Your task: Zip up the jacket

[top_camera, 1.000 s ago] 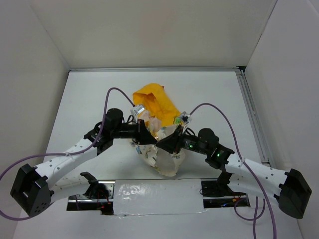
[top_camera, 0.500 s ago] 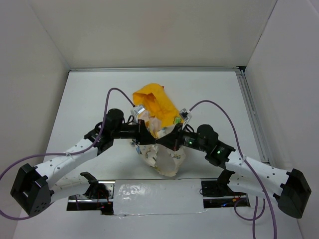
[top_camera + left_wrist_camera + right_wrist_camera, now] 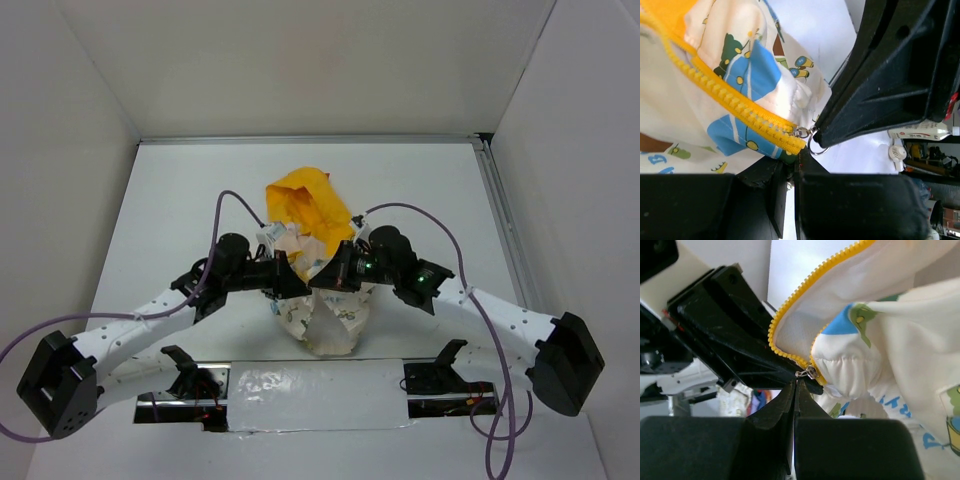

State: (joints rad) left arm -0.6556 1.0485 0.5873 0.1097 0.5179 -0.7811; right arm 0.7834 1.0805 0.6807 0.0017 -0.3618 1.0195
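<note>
Cream printed jacket point(image 3: 325, 325), yellow zipper point(image 3: 730, 102), seemingly unzipped

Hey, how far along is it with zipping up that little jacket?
Barely started. Done: the slider sits at the bottom end of the yellow teeth. In hand: the left claw grips the jacket just beside it, while the right claw is shut on the slider. Left: the whole run, since the teeth above the slider are unjoined.
</note>
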